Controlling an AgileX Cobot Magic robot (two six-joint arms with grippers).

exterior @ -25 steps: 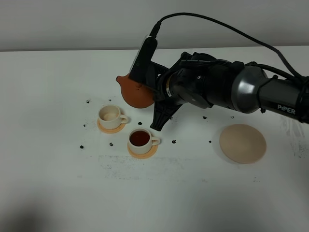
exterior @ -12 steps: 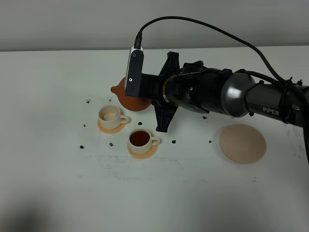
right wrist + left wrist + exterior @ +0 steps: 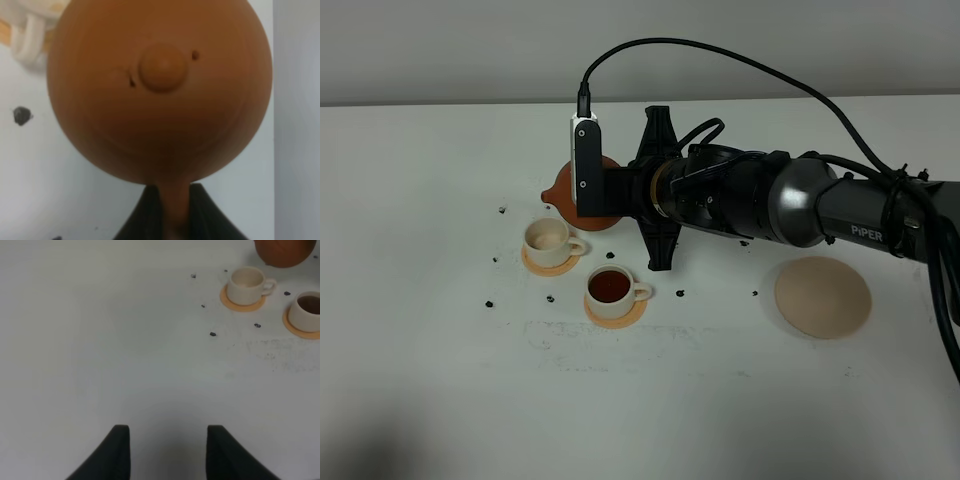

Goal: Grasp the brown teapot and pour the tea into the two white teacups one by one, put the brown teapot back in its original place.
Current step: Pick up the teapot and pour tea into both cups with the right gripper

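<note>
The brown teapot hangs tilted in the air, spout down-left, just behind the empty white teacup. My right gripper is shut on its loop handle. In the right wrist view the teapot fills the frame, with the gripper clamped on the handle. The other white teacup holds dark tea. Both cups stand on orange coasters. The beige disc lies bare at the right. My left gripper is open and empty, high over bare table, well short of the empty cup, the filled cup and the teapot.
Small black specks lie scattered on the white table around the cups. The right arm's dark body stretches across the middle of the table from the right. A black cable arcs above it.
My right gripper has swung left and rolled with the teapot. The spout has dropped lower and closer to the empty cup. The cups and the disc have not moved.
</note>
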